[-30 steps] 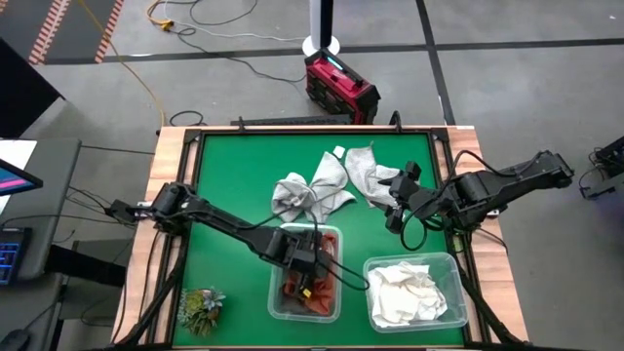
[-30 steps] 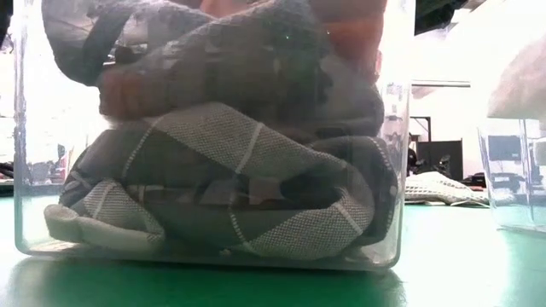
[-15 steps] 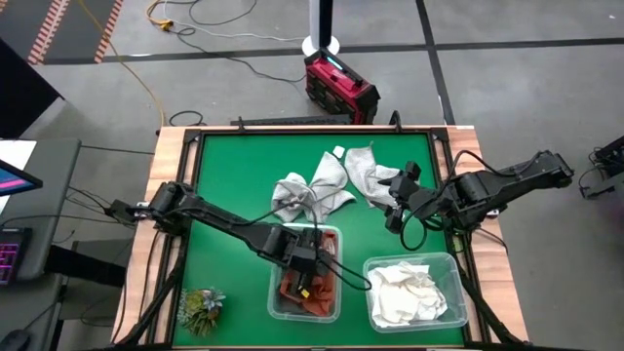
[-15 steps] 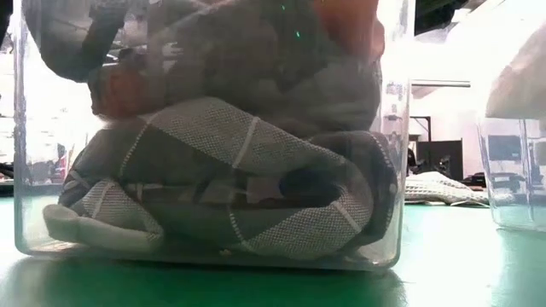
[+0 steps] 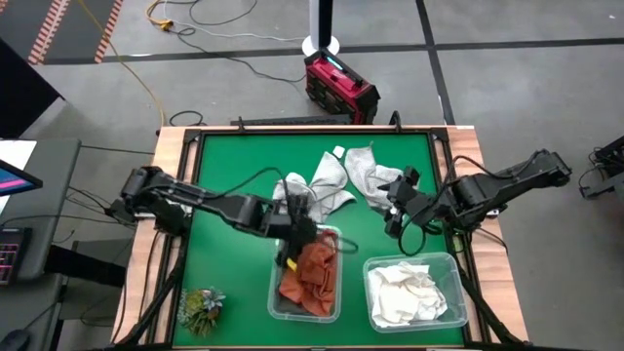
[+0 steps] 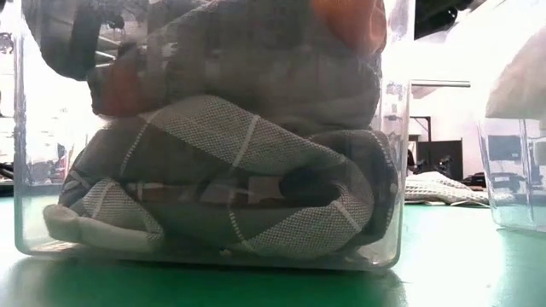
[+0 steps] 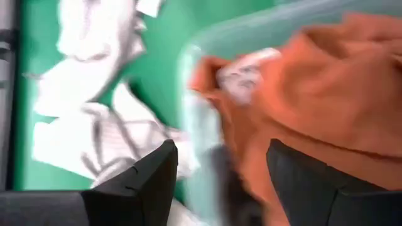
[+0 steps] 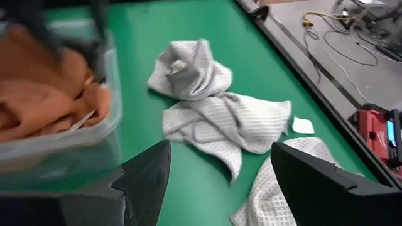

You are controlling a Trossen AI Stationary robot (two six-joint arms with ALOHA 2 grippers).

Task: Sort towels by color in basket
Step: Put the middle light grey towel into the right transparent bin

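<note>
Your left gripper (image 5: 292,237) over the bin (image 5: 276,297) rim, jaws spread and empty, orange towels (image 5: 312,275) inside, your right gripper (image 5: 393,216) gaping beside grey towels (image 5: 314,190) on the mat

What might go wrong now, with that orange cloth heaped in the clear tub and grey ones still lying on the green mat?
The orange towel sits heaped high in the left bin; it might slump over the rim. The left gripper, jaws open, is close above that rim and may clip it. Two grey towels lie close together, so the right gripper might drag both at once.
</note>
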